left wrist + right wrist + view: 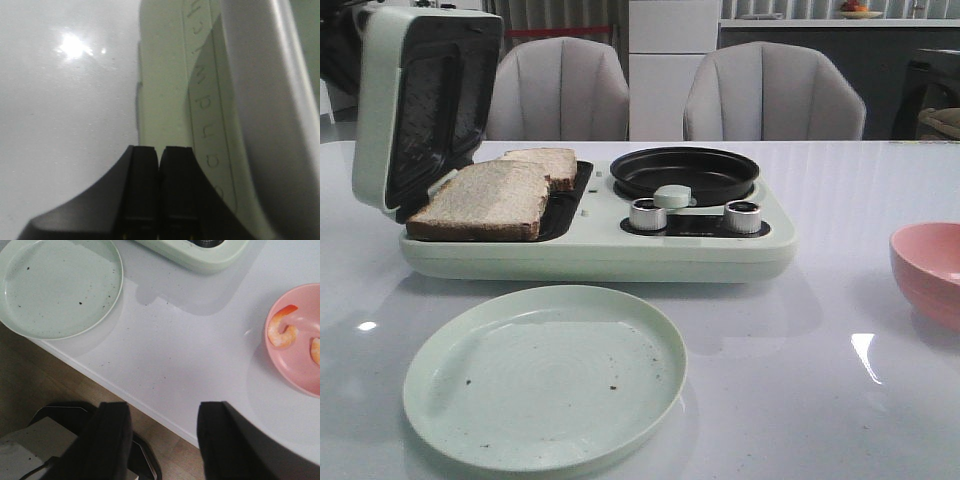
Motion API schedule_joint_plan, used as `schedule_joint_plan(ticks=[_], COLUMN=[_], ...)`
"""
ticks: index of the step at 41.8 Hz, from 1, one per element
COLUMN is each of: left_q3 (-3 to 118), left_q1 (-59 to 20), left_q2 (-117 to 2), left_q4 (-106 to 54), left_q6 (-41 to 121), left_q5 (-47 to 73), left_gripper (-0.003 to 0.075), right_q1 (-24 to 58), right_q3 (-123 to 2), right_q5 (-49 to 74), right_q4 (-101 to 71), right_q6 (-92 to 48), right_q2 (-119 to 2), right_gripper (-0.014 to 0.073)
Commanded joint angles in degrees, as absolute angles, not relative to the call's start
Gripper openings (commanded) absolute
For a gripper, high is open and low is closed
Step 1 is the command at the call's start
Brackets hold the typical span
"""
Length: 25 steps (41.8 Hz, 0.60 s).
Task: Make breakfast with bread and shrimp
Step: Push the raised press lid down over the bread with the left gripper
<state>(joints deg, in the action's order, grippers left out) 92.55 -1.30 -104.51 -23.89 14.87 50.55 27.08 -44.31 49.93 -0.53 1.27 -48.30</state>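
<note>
So the two flat beige bread slices with dark brown crusts (500, 195) are lying overlapped on the open sandwich plate of the pale-green breakfast maker (600, 255), front one hanging a bit over the edge. The small curled pink-and-orange shrimp (281, 330) sits in the round pink bowl (300, 375) off on the robot's right, with part of a second one just beside it at the frame edge.

What worries me: the shrimp is tiny and curved, so I'd guess it could easily slip out of the right gripper (160, 440), which is spread wide and empty over the worktop (190, 365) edge, well short of the bowl. That overhanging slice could also get pinched crooked if the lid (420, 100) comes down.

Left gripper (159, 190) is clenched on the edge of the open lid.

Only writing I can read is embossed letters on the appliance, looks like "sandwich", partly cut off.

The round pale-green plate (545, 375) is bare except for crumbs.
</note>
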Motion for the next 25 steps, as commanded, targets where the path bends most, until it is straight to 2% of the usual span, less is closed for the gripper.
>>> schedule_joint_plan(ticks=[1, 8, 25], left_q3=[94.54, 90.66, 71.56], left_q1=[-4.30, -8.93, -22.68], left_q2=[-100.99, -97.70, -82.25], left_q4=[-26.01, -26.01, -25.32], left_q6=[16.45, 16.45, 21.16], left_q5=[49.43, 46.66, 38.30], left_gripper=[0.0101, 0.0101, 0.0101], right_q1=[27.03, 27.03, 27.03], right_q3=[-45.82, -45.82, -45.82], right_q5=[46.72, 46.72, 46.72], right_q4=[0.00, 0.00, 0.00], right_q6=[1.11, 1.11, 1.11], right_q2=[-47.85, -47.85, -47.85], right_gripper=[0.0423, 0.0423, 0.0423])
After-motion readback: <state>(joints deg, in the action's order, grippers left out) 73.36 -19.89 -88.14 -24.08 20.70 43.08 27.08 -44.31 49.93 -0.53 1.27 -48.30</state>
